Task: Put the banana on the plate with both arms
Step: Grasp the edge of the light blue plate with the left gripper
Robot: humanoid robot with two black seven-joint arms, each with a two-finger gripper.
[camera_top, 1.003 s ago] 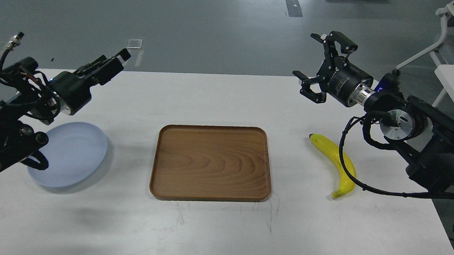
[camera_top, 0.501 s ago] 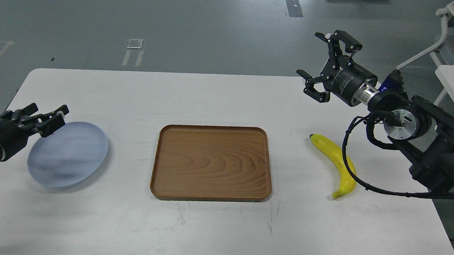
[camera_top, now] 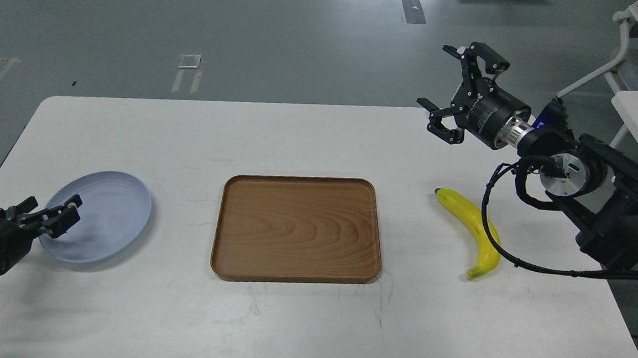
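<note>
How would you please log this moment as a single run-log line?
banana: on table, ungrasped | plate: empty | left end effector: at plate's near-left rim | right end effector: open, raised | wooden tray: empty

head view — high (angled down) over table (camera_top: 310,322)

Bare white table (camera_top: 310,140) lies open at frame centre-top; the wooden tray (camera_top: 297,227) blocks the middle, and a black cable (camera_top: 487,233) apparently crosses the banana (camera_top: 468,227)
</note>
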